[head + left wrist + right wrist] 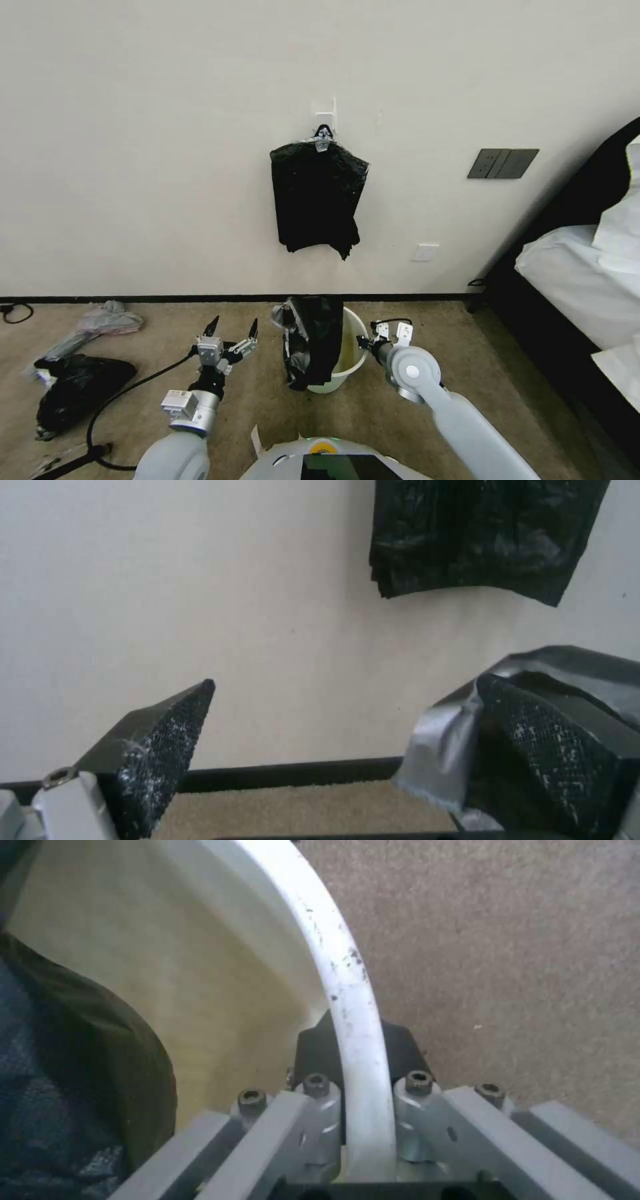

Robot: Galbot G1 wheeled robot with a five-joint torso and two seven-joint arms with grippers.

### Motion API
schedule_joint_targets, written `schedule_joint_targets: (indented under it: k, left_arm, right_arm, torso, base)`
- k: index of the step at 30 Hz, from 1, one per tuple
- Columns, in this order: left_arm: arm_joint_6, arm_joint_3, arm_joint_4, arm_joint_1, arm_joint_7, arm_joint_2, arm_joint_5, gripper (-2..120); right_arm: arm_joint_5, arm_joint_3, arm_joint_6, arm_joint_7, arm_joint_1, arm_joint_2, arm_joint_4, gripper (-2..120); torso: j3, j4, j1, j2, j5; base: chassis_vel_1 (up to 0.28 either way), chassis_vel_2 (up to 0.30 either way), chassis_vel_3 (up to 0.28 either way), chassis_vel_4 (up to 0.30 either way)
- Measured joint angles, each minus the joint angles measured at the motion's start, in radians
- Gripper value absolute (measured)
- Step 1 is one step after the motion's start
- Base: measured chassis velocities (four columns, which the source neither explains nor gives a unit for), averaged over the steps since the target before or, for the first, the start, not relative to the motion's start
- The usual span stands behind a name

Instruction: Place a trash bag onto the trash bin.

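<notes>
The cream-white trash bin [352,347] stands on the carpet close to the wall. A glossy black trash bag [312,339] hangs over its rim on my left side, spilling down the outside and into the bin. My left gripper [232,329] is open, raised a little to the left of the bag with nothing between its fingers. In the left wrist view the left gripper [347,690] is spread wide, and the trash bag [573,662] shows behind one finger. My right gripper [357,1045] is shut on the trash bin rim [347,985] at the bin's right side, with the trash bag [60,1075] inside.
A flat bundle of black bags [319,197] hangs from a clip on the wall above the bin. A lumpy black sack [77,387] and grey plastic [100,323] lie on the floor at the left. A bed [580,280] stands at the right.
</notes>
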Motion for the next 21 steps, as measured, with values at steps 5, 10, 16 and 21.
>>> schedule_joint_targets:
  k: [5,10,16,21]
  left_arm:
    - [-0.003,0.005,0.003,0.001,0.000,-0.006,0.002,100]
    - [-0.004,0.008,0.004,-0.001,0.000,-0.007,0.003,100]
    - [-0.004,0.011,0.006,-0.008,0.000,-0.007,0.003,100]
    - [-0.004,0.015,0.007,-0.010,0.000,-0.008,0.003,100]
  right_arm:
    - [-0.010,0.005,-0.004,0.004,0.001,-0.015,0.001,3]
    - [-0.020,0.010,-0.007,0.004,0.003,-0.020,-0.006,3]
    - [-0.020,0.017,-0.016,0.004,0.004,-0.030,0.003,18]
    - [-0.020,0.026,-0.020,0.001,0.004,-0.046,0.015,32]
  torso:
    - [0.000,-0.0001,0.000,0.000,-0.0001]
    - [0.000,0.0000,0.000,0.000,0.0000]
    - [0.000,0.0000,0.000,0.000,0.0000]
    - [0.000,0.0000,0.000,0.000,0.0000]
  base:
    - [0.000,0.000,0.000,0.000]
    - [0.000,0.000,0.000,0.000]
    - [0.000,0.000,0.000,0.000]
    - [0.000,0.000,0.000,0.000]
